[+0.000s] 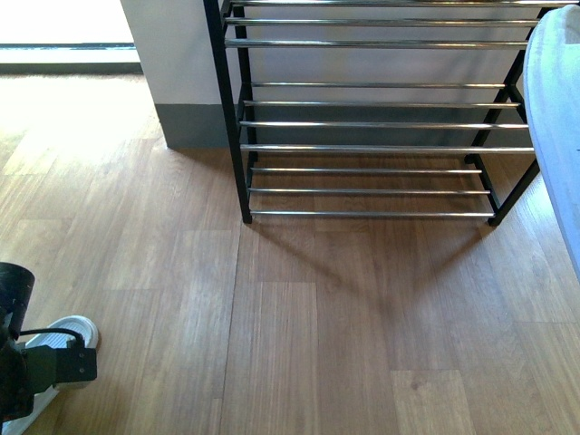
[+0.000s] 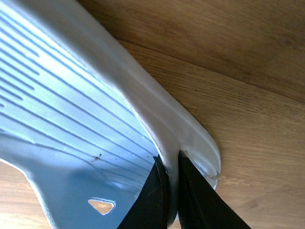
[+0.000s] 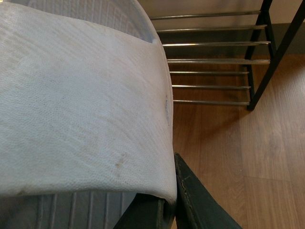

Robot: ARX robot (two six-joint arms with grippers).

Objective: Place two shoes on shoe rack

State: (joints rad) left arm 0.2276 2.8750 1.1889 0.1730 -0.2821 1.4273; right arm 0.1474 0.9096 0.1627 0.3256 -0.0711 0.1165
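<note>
The left claw [image 2: 172, 160] is clamped on one pale blue rubber slide [image 2: 71, 119] by its thin side rim, low by the floor [image 1: 317, 317]. The right claw [image 3: 171, 191] pinches the other slide [image 3: 81, 105] by its strap edge. It is held raised before the black chrome-barred shoe rack [image 1: 372, 124], probably to clear a tier.

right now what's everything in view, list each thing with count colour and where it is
slides: 2, pale blue; left slide low at the near left, right slide held up at the right edge of the front view
shoe rack: 1, black frame with chrome bars, ahead on the floor against the wall
wall pillar: 1, white with grey skirting, behind the rack's left end
floor: 1, brown wood planks, across the whole near area
left tool: 1, black, shut on the left slide's rim
right tool: 1, black, shut on the edge of the right slide's strap
</note>
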